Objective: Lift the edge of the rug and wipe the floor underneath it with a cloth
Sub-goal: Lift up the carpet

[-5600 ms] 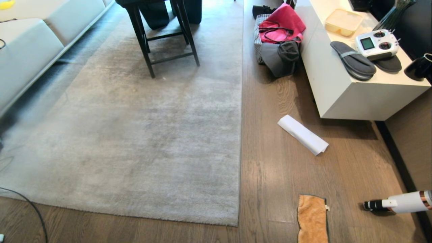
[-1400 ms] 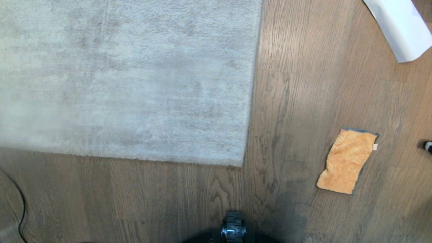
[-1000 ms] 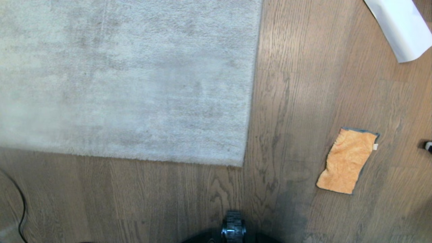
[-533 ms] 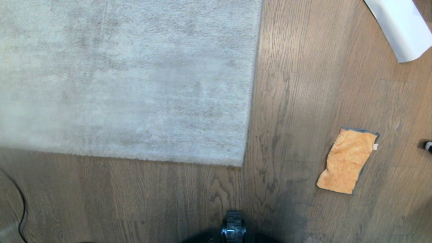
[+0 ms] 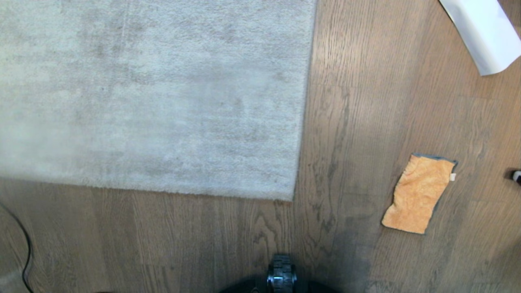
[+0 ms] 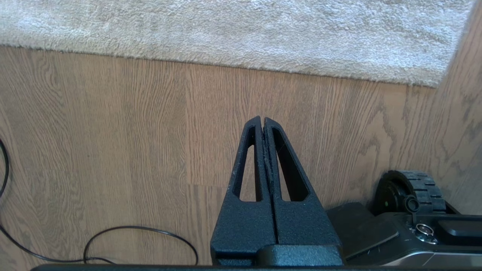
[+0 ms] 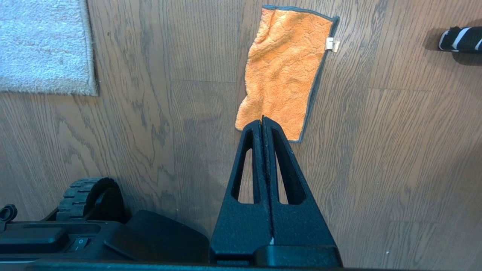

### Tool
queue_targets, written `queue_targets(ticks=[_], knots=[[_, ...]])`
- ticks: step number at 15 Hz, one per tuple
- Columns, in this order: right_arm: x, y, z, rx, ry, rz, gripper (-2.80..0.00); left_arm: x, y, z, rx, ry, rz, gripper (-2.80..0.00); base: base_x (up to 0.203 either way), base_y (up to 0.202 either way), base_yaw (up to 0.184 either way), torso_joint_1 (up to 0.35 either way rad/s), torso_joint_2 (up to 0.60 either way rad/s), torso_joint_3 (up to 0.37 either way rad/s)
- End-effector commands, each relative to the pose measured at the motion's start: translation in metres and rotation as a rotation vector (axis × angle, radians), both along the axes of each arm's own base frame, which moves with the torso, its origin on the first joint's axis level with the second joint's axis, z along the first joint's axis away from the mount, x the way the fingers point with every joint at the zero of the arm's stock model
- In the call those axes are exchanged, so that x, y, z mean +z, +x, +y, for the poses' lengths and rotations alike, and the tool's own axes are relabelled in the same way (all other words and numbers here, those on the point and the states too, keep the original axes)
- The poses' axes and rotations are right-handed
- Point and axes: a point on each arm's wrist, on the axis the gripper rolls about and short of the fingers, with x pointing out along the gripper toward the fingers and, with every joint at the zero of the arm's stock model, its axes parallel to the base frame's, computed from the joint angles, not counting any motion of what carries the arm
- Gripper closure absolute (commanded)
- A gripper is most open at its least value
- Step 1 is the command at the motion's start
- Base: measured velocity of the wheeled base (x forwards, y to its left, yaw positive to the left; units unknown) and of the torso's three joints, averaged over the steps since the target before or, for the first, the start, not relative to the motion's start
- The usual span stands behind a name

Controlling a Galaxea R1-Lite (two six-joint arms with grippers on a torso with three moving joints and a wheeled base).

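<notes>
Both arms parked low by the base, nothing in hand. Left pincer (image 6: pixel 262 119) pressed together, empty, tips hanging over bare floor (image 5: pixel 228 236); the rug (image 6: pixel 241 34) lies flat just ahead of it, near edge running across its line, w/ the corner off toward the robot's right side. Right pincer (image 7: pixel 262 119) also pressed together, empty, and the cloth (image 7: pixel 286 71) lies flat on the planks right ahead of its tips, apart from them, not touched. Rug corner (image 7: pixel 88 88) sits well off to that pincer's left.

Handling, my read: cloth looks soft, fluffy, light. It'll bunch when pinched, no risk of damage. Best grab prob. the near short end, closest to the right pincer, or a wrinkle mid-cloth; flat fabric on smooth wood may slide, so press down, then close. The dark edging gives a firmer bit to bite.

Rug's a diff. matter: big, so heavy overall, but the pile's short and the border looks thin and floppy. Only the corner or a strip of edge needs to come up. Take it at the corner nearest the left pincer, fingers spread first, one slipped under the border. Backing can't be seen from here.

White rolled paper (image 5: pixel 482 36) and a black cable (image 6: pixel 139 241) lie about; neither matters.
</notes>
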Motion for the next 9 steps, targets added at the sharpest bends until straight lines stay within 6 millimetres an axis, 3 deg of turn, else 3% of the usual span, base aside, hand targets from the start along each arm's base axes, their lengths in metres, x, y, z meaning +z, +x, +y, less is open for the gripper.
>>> queue_targets(ticks=[1, 9], knots=[[0.0001, 0.0001, 0.0, 0.0, 0.0, 0.0, 0.0, 0.0, 0.0, 0.0, 0.0, -0.001, -0.001, 0.0, 0.0, 0.0, 0.0, 0.0, 0.0, 0.0], [0.0001, 0.0001, 0.0, -0.002, 0.001, 0.0, 0.0, 0.0, 0.0, 0.0, 0.0, 0.0, -0.001, 0.0, 0.0, 0.0, 0.0, 0.0, 0.0, 0.0]])
